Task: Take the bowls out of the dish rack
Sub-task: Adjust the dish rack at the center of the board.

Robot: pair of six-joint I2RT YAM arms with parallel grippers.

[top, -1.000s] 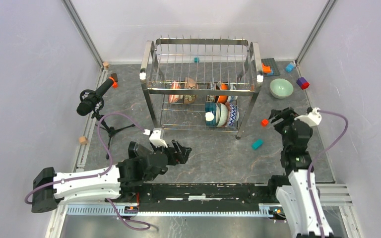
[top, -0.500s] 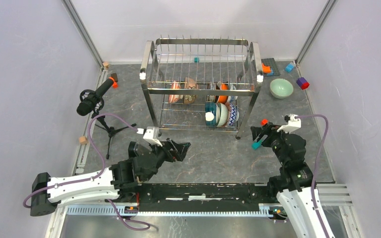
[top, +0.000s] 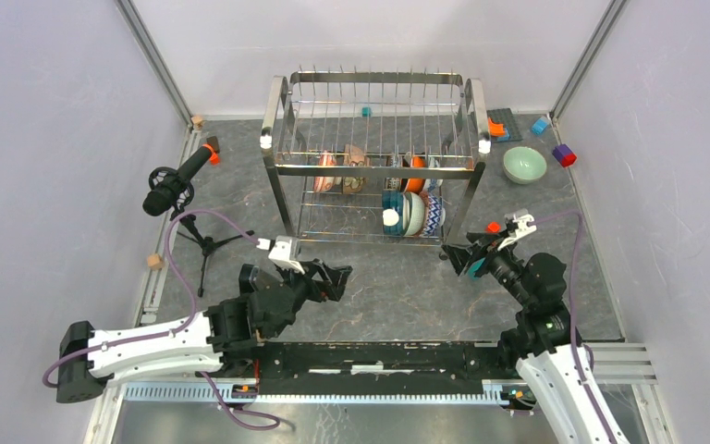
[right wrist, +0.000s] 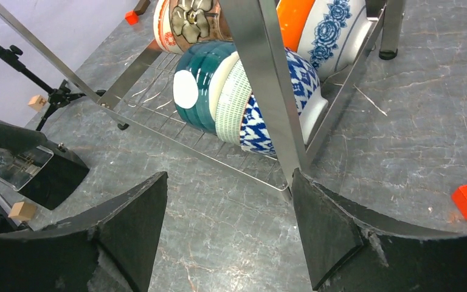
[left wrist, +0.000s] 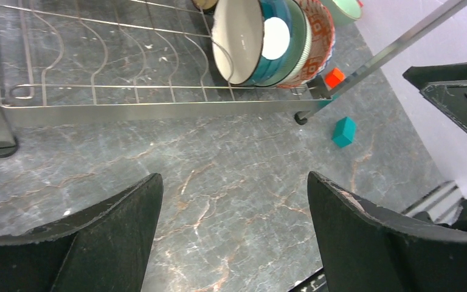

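Note:
The steel dish rack (top: pixel 374 171) stands at the back middle. On its lower tier several bowls stand on edge: a teal bowl (top: pixel 392 212), a cream ribbed bowl (top: pixel 413 214), a blue-and-white bowl (top: pixel 434 213), and behind them red-patterned (top: pixel 325 173), brown-gold (top: pixel 355 170) and orange (top: pixel 414 175) bowls. A pale green bowl (top: pixel 524 165) sits on the table at the right. My left gripper (top: pixel 340 277) is open and empty in front of the rack. My right gripper (top: pixel 458 257) is open and empty by the rack's front right leg (right wrist: pixel 267 85), facing the teal bowl (right wrist: pixel 202 85).
A microphone on a tripod (top: pixel 177 185) stands at the left. Small toy blocks lie about: red (top: pixel 493 227), purple (top: pixel 564 154), blue (top: pixel 540 125), teal (left wrist: pixel 344 131), and wooden ones (top: pixel 154 262) at the left edge. Walls enclose the table.
My right gripper has swung left, away from the pale green bowl's side, to the rack's front right leg. My left arm shifted slightly.

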